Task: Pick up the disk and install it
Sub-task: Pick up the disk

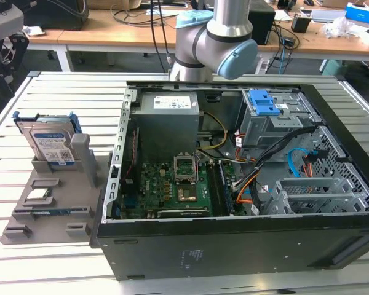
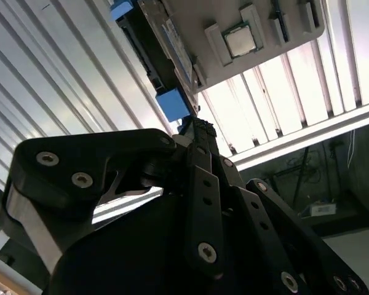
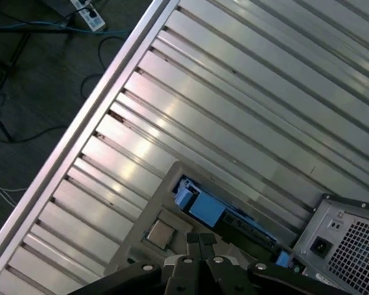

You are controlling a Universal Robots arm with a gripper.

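Closed fingers (image 3: 193, 241) near upright disk (image 3: 205, 208)

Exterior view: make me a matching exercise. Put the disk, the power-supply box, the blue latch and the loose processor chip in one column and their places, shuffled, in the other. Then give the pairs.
Column one
1. disk
2. power-supply box
3. blue latch
4. processor chip

Column two
A. lying flat in a pocket of the grey holder
B. standing on edge in the grey holder, outside the computer case
C. on top of the drive cage, inside the case
D. inside the case, against its far wall

Pairs: 1-B, 2-D, 3-C, 4-A.
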